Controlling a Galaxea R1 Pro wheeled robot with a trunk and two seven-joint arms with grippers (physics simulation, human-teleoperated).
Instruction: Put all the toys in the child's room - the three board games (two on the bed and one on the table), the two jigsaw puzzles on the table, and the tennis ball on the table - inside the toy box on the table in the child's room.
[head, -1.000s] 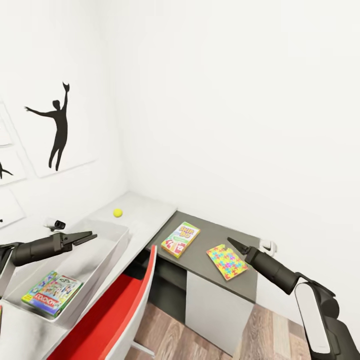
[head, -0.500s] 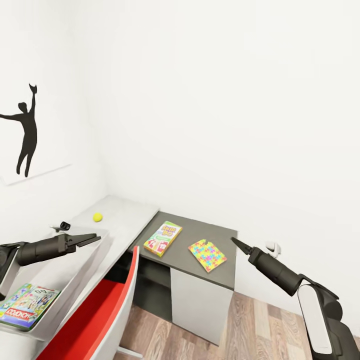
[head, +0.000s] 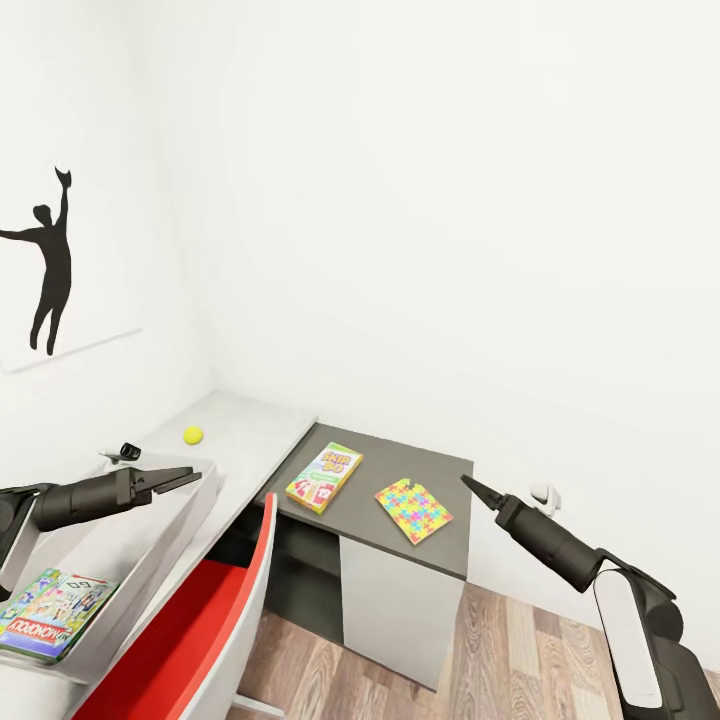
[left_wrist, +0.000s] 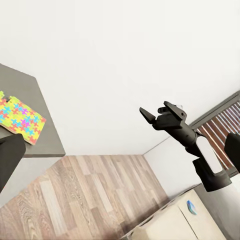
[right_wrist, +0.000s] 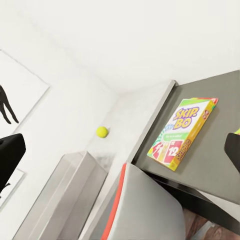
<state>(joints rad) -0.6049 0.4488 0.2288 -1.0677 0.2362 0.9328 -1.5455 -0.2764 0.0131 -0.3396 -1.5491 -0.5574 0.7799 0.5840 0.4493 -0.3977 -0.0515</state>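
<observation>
A yellow-green board game (head: 324, 477) (right_wrist: 183, 132) and a multicoloured jigsaw puzzle (head: 413, 510) (left_wrist: 19, 120) lie on the dark cabinet top (head: 400, 462). The tennis ball (head: 193, 435) (right_wrist: 102, 131) rests on the pale table (head: 255, 435). On that table the grey toy box (head: 135, 530) holds a white and green board game (head: 50, 612). My left gripper (head: 192, 475) hovers open over the box's far end. To the right of the cabinet, my right gripper (head: 466, 483) (left_wrist: 157, 111) hangs open in the air. Neither holds anything.
A red chair (head: 215, 620) is pushed under the table in front of me. White walls meet in the corner behind the table, and wood floor (head: 520, 650) lies to the right. A small dark camera (head: 125, 452) sits on my left gripper's wrist.
The whole picture has shifted left since a second ago, so the camera has turned right. Both arms keep their pose, and nothing on the table has moved.
</observation>
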